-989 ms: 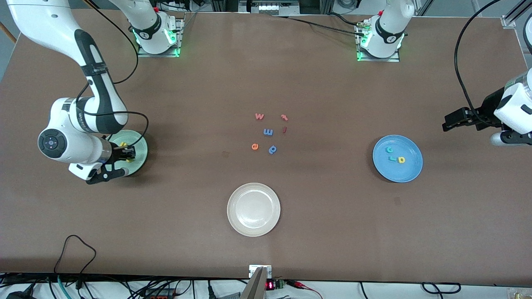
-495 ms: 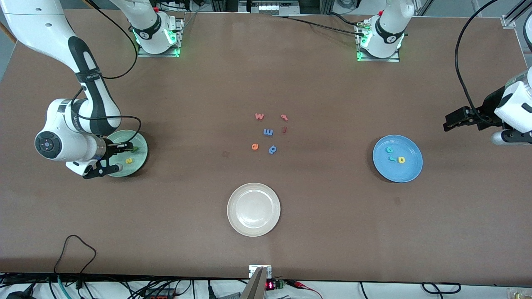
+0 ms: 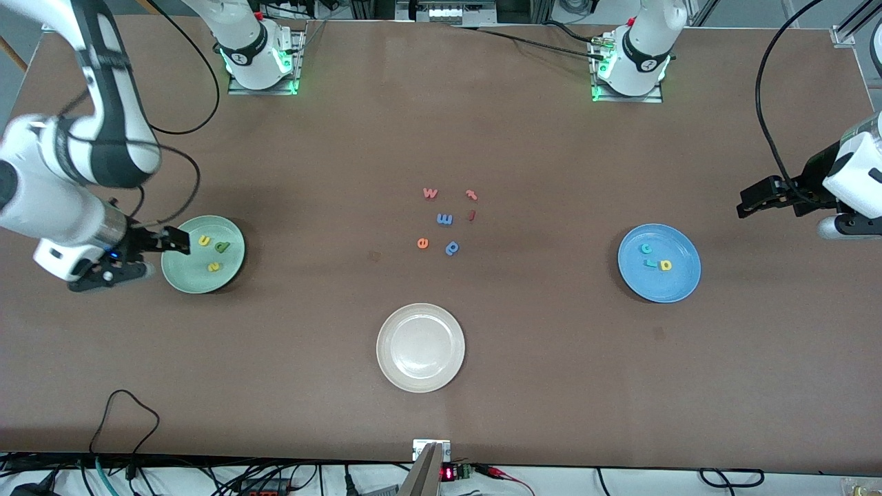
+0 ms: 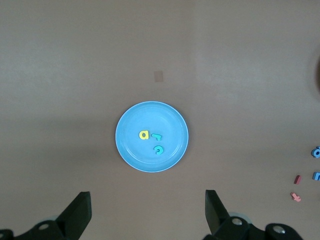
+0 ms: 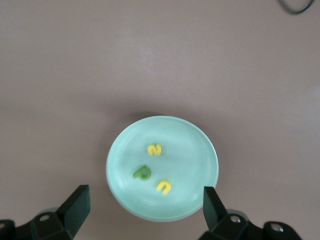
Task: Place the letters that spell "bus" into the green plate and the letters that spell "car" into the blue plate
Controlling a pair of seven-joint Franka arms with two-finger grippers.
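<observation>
The brown table (image 3: 551, 358) carries 3 plates, green (image 3: 180, 275), blue (image 3: 679, 286) and white (image 3: 420, 348), plus 6 loose letters (image 3: 446, 219).

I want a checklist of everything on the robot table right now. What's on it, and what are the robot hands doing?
Surface: brown table, a few faint marks.
Job's things: pale mint-green plate holds the green foam "b", yellow foam "u" and yellow foam "s". Bright sky-blue plate holds the teal foam "c", teal foam "r" and yellow foam "a".
Clutter: empty cream-white plate; loose red, blue and orange foam letters mid-table.
Grippers: right gripper open, over the mint-green plate's edge, empty. Left gripper open, waiting over bare table at its end.
Cables: black cable loop on the table's near edge.
Surroundings: wires and electronics below the near edge.
</observation>
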